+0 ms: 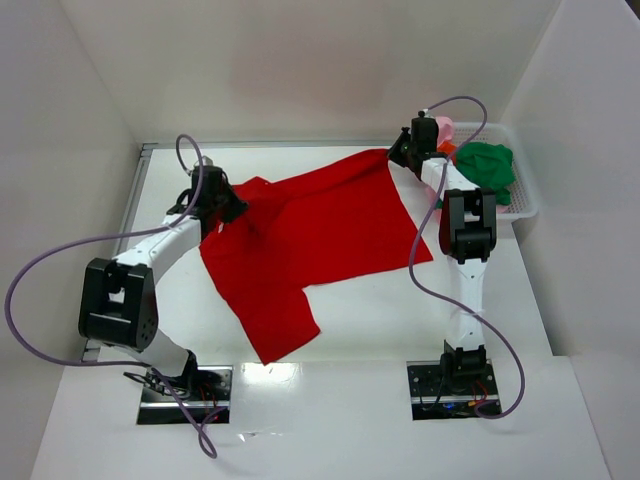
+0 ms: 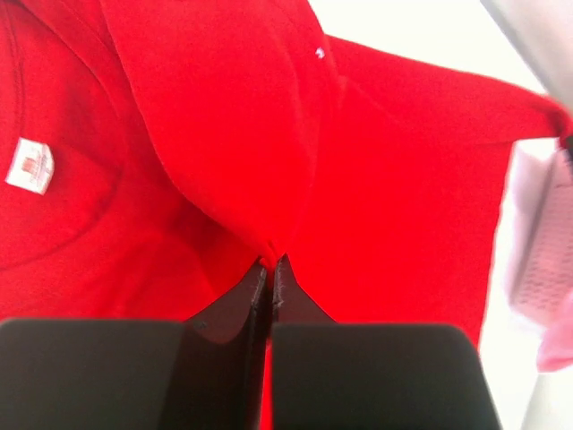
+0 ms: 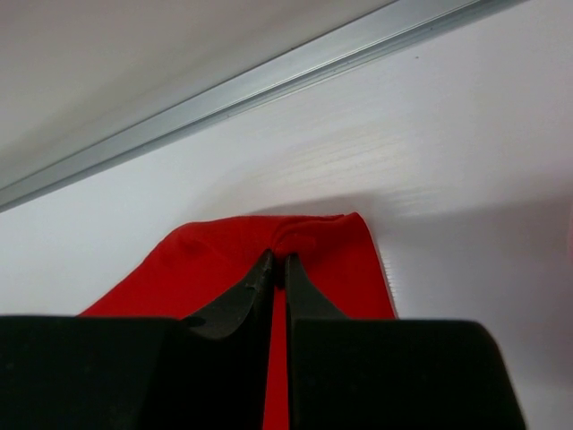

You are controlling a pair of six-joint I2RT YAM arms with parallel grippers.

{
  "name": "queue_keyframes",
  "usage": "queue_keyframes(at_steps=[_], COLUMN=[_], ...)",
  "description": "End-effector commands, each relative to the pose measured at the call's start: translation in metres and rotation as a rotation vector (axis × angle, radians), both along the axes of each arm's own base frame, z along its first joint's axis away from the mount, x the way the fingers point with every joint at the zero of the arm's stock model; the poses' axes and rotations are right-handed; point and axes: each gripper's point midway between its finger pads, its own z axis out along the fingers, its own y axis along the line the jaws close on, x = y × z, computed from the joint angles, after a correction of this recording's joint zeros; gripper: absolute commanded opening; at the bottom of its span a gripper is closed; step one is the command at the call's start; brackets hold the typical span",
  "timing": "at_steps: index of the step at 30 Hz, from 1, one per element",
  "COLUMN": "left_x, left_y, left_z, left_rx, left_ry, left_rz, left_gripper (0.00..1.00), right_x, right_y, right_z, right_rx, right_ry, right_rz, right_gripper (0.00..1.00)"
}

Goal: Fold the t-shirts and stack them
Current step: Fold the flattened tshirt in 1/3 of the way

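- The left claw [image 2: 270,265] is shut tight on a fold of the red shirt [image 1: 320,235], with cloth pinched between its two fingertips.
- Its grip is on the left side of the shirt, close to the collar. A white label [image 2: 29,167] shows inside the neck, a little to the left of the grip.
- The right claw [image 3: 279,262] is also closed on this shirt and holds a bunched corner at the far right.
- That corner sits near the metal rail [image 3: 224,94] along the far edge of the table [image 1: 370,320].
- Between the two claws the red shirt lies spread across the middle of the table, and one part of it reaches toward the near edge.
- A white basket [image 1: 525,200] stands at the far right of the table, just beside the right arm.
- A green shirt [image 1: 487,165] is heaped in the basket.
- A pink shirt [image 1: 444,130] and a bit of an orange shirt [image 1: 447,150] show at the basket's left end, right behind the right claw.
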Motion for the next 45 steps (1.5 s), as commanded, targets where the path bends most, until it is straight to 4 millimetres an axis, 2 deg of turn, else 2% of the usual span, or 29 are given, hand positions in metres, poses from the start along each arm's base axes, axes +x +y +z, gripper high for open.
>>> queue_keyframes(at_steps=[1,3,7,9,10,13,18,19,20,24,27,28,32,34,39,40,44,45], left_x=[0.002,-0.001,-0.006,-0.008,-0.011,-0.017,-0.032,-0.032,-0.037,-0.046,-0.053,-0.054,-0.058,-0.065,-0.074,-0.079,-0.087,-0.089], left_y=[0.001,0.001,0.009,0.009,0.009,0.007,0.003,0.001,0.0,-0.019,-0.021,-0.023,-0.028,-0.029,-0.05,-0.053,-0.049,-0.046], left_z=[0.006,0.001,-0.025,-0.026,-0.035,-0.044,-0.043,-0.033,-0.034,-0.026,-0.031,-0.031,-0.033,-0.041,-0.042,-0.049,-0.057,-0.054], left_rx=[-0.075,-0.083,-0.053,-0.059,-0.061,-0.086,-0.131,-0.144,-0.158,-0.201,-0.207,-0.214,-0.216,-0.219,-0.246,-0.239,-0.214,-0.204], left_ry=[-0.028,-0.015,0.047,0.057,0.078,0.101,0.117,0.094,0.1,0.092,0.108,0.11,0.125,0.151,0.161,0.188,0.23,0.227], left_rz=[0.081,0.088,0.127,0.134,0.14,0.154,0.148,0.138,0.137,0.085,0.074,0.066,0.05,0.042,-0.023,-0.03,-0.024,-0.011], left_gripper=[0.0,0.0,0.0,0.0,0.0,0.0,0.0,0.0,0.0,0.0,0.0,0.0,0.0,0.0,0.0,0.0,0.0,0.0], right_x=[0.001,0.001,0.0,0.0,-0.001,-0.001,-0.002,-0.002,-0.002,-0.003,-0.002,-0.001,0.0,0.0,0.0,0.0,-0.002,-0.002], right_y=[-0.007,-0.007,-0.007,-0.007,-0.007,-0.009,-0.009,-0.009,-0.009,-0.006,-0.006,0.0,-0.002,-0.002,-0.002,-0.002,-0.002,-0.002], right_z=[0.043,0.037,0.035,0.035,0.033,0.033,0.031,0.031,0.031,0.019,0.018,0.016,0.018,0.018,0.018,0.018,0.014,0.014], right_rx=[-0.01,-0.01,-0.011,-0.019,-0.019,-0.023,-0.032,-0.032,-0.032,-0.016,-0.016,-0.016,-0.031,-0.031,-0.031,-0.031,-0.031,-0.031], right_ry=[-0.078,-0.069,-0.06,-0.061,-0.052,-0.052,-0.044,-0.044,-0.044,-0.023,-0.014,-0.014,-0.016,-0.016,-0.016,-0.016,-0.006,-0.006], right_rz=[0.004,0.004,0.004,0.008,0.009,0.001,0.005,0.005,0.005,0.017,0.017,0.026,0.022,0.022,0.022,0.022,0.022,0.022], right_gripper=[0.0,0.0,0.0,0.0,0.0,0.0,0.0,0.0,0.0,0.0,0.0,0.0,0.0,0.0,0.0,0.0,0.0,0.0])
